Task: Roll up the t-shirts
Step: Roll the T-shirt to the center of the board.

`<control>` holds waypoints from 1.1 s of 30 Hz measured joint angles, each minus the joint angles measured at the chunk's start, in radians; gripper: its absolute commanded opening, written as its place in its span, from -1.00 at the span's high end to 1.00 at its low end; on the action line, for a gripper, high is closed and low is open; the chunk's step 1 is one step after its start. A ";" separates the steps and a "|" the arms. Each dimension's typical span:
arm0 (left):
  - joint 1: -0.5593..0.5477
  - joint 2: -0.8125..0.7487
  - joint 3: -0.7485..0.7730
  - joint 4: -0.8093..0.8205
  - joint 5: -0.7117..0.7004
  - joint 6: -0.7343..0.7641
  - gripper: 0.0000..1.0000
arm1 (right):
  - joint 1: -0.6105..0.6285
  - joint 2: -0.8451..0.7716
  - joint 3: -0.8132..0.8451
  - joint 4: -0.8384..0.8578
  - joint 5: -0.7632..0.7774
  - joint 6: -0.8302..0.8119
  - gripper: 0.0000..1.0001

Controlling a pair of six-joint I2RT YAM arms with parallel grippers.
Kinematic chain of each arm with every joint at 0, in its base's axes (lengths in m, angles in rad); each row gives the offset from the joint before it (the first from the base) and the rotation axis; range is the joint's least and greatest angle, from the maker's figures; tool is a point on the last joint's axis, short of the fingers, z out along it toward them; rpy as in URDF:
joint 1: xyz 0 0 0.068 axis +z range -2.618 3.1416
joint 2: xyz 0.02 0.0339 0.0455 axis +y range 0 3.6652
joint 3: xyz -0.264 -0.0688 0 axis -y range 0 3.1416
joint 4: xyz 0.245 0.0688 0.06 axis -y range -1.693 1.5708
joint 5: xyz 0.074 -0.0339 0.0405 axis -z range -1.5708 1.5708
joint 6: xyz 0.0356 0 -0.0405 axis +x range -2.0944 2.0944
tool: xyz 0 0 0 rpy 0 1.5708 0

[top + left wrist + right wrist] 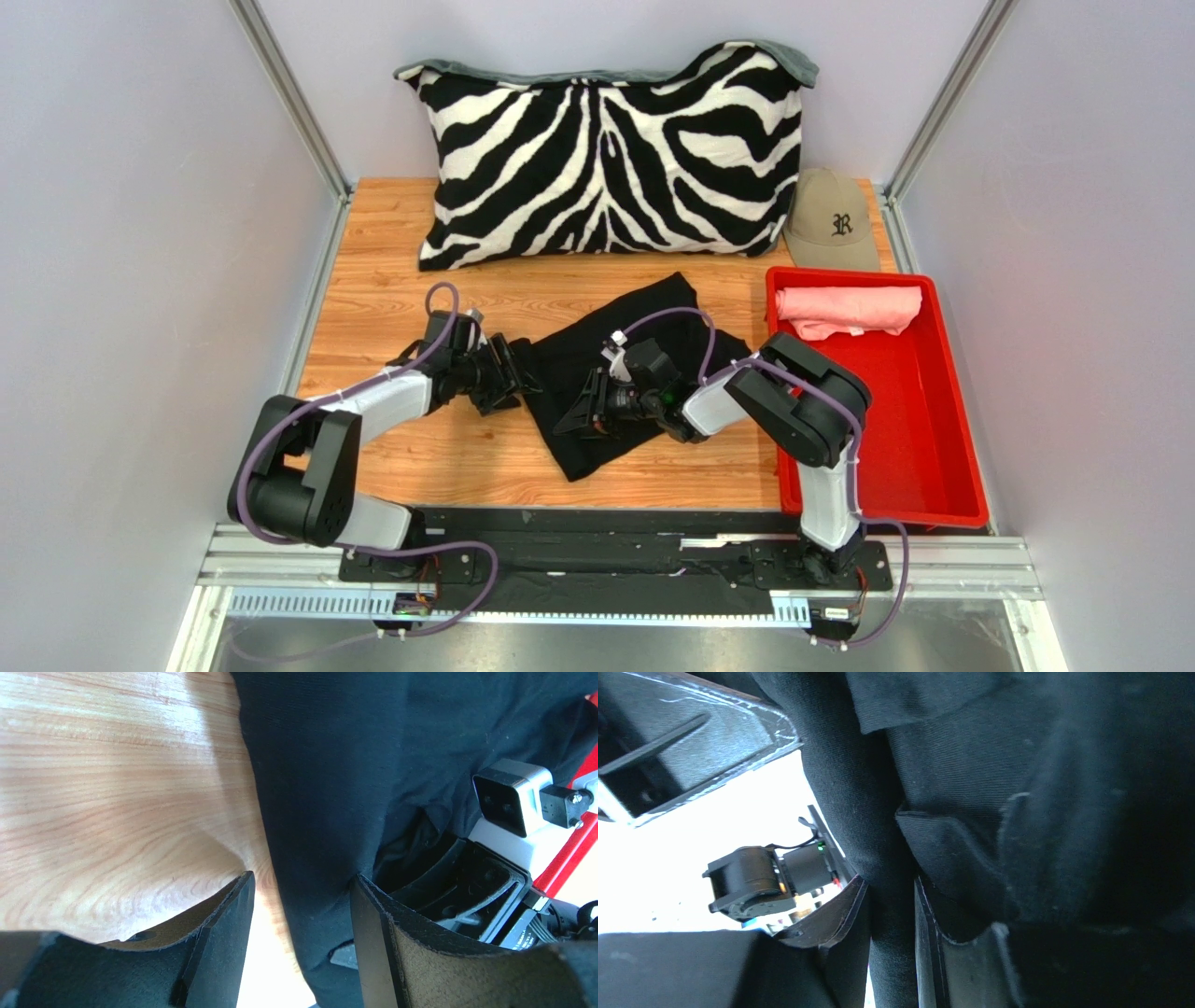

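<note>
A black t-shirt (pixel 624 357) lies folded flat on the wooden table (pixel 379 280), between the two arms. My left gripper (pixel 514 375) is at its left edge. In the left wrist view its jaws (pixel 302 906) stand open, with the shirt's edge (pixel 337 763) hanging between them and a gap on the left side. My right gripper (pixel 584 415) is low on the shirt's near-left part. It (pixel 891 917) is shut on a thick fold of the black cloth (pixel 1032 777). A salmon pink t-shirt (pixel 849 310) lies rolled at the far end of the red tray (pixel 933 434).
A zebra-striped pillow (pixel 610 154) leans against the back wall. A tan baseball cap (pixel 835 217) sits at the back right, just behind the tray. Grey walls and metal posts close in both sides of the table.
</note>
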State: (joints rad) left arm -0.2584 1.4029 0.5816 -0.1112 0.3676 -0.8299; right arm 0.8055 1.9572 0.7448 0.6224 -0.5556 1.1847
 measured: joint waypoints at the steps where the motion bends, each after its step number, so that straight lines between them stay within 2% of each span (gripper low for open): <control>1: -0.001 0.006 -0.004 0.012 0.000 -0.007 -0.22 | -0.003 0.004 -0.004 0.014 -0.004 0.010 0.42; 8: -0.024 0.025 -0.010 0.053 -0.043 -0.052 -0.17 | -0.015 0.019 -0.023 0.089 -0.026 0.071 0.42; 12: -0.067 0.032 0.018 0.025 -0.122 -0.072 -0.09 | -0.019 0.022 -0.028 0.114 -0.034 0.096 0.41; 15: -0.102 0.036 0.047 -0.020 -0.197 -0.090 0.02 | -0.021 0.022 -0.028 0.121 -0.037 0.102 0.35; 19: -0.141 0.036 0.090 -0.101 -0.290 -0.108 0.36 | -0.021 0.018 -0.027 0.108 -0.037 0.092 0.21; 23: -0.156 0.036 0.149 -0.205 -0.354 -0.108 0.49 | -0.003 -0.063 -0.008 -0.097 0.018 -0.033 -0.02; 27: -0.156 0.031 0.188 -0.313 -0.396 -0.095 0.50 | 0.095 -0.213 0.108 -0.446 0.253 -0.254 -0.08; 33: -0.156 -0.008 0.190 -0.440 -0.408 -0.069 0.50 | 0.292 -0.312 0.266 -0.707 0.564 -0.483 -0.10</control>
State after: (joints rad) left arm -0.4145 1.3949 0.7712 -0.5510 -0.0402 -0.8993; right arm 1.0973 1.6455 1.0103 -0.0845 0.0082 0.7013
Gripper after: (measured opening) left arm 0.258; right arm 0.539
